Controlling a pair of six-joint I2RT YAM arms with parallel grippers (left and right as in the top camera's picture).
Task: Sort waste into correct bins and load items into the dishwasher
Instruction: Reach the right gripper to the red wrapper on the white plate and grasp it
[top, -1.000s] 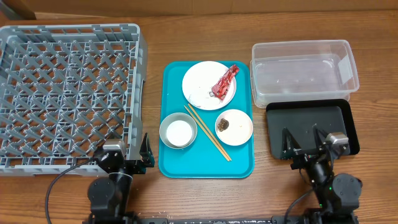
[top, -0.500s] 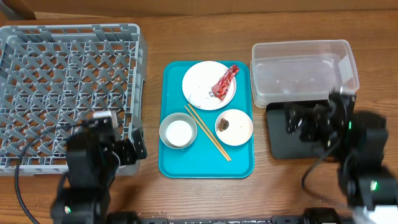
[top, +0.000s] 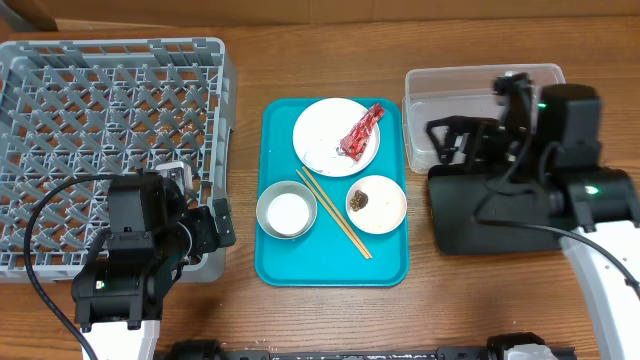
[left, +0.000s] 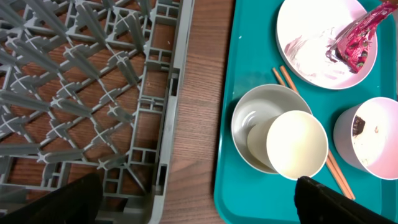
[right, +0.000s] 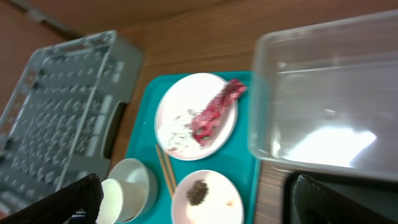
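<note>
Both are wide open and hold nothing. The left end effector (top: 218, 228) hangs by the grey rack (top: 100, 140) corner, near the steel bowl (top: 270, 215) with the cup (top: 288, 212) inside. The right end effector (top: 437, 145) hangs at the clear tub (top: 500, 110) edge. The red wrapper (top: 361, 130) lies on the plate (top: 322, 140). Reaching in could knock the chopsticks (top: 335, 215) or bump the tub wall.

Wooden table (top: 330, 318) bearing grey dish rack (top: 120, 47), teal tray (top: 300, 262), clear tub (top: 470, 72), black tray (top: 480, 228)
</note>
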